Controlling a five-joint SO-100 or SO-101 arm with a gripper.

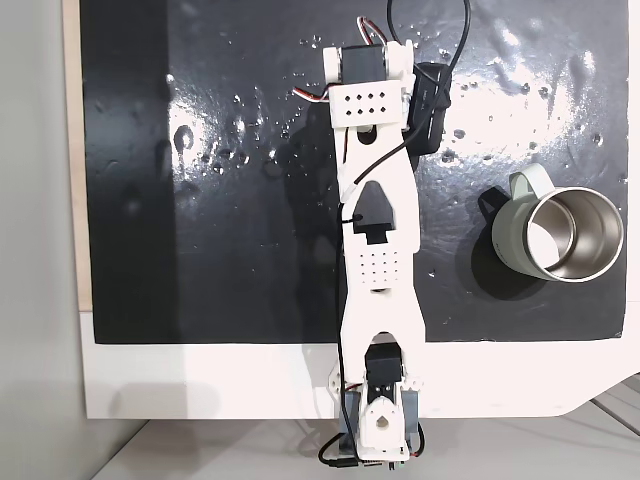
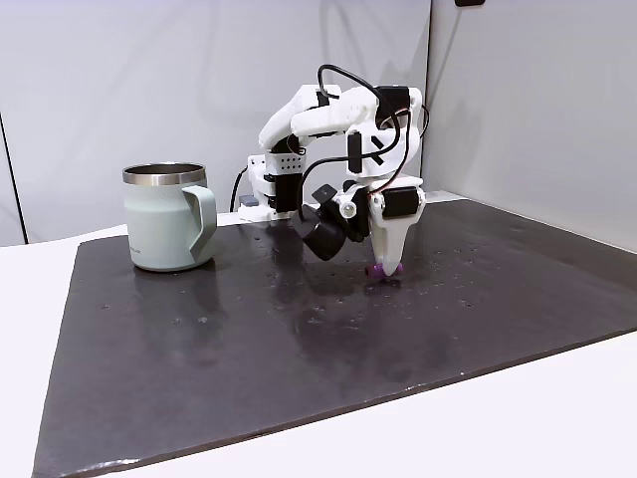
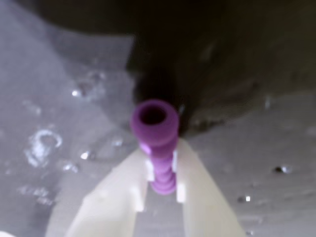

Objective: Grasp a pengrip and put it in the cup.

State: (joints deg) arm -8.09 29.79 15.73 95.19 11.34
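Wrist view shows my jaws (image 3: 162,185) squeezed onto the purple pengrip (image 3: 156,140), holding its ribbed end so it won't slip. It sits low on the dark mat (image 2: 299,339), well apart from the cup (image 2: 169,217).

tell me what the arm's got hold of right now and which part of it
The pengrip, pinched between the jaws of the gripper around its ribbed lower half; its open flared end sticks out past the tips, down at the black mat.
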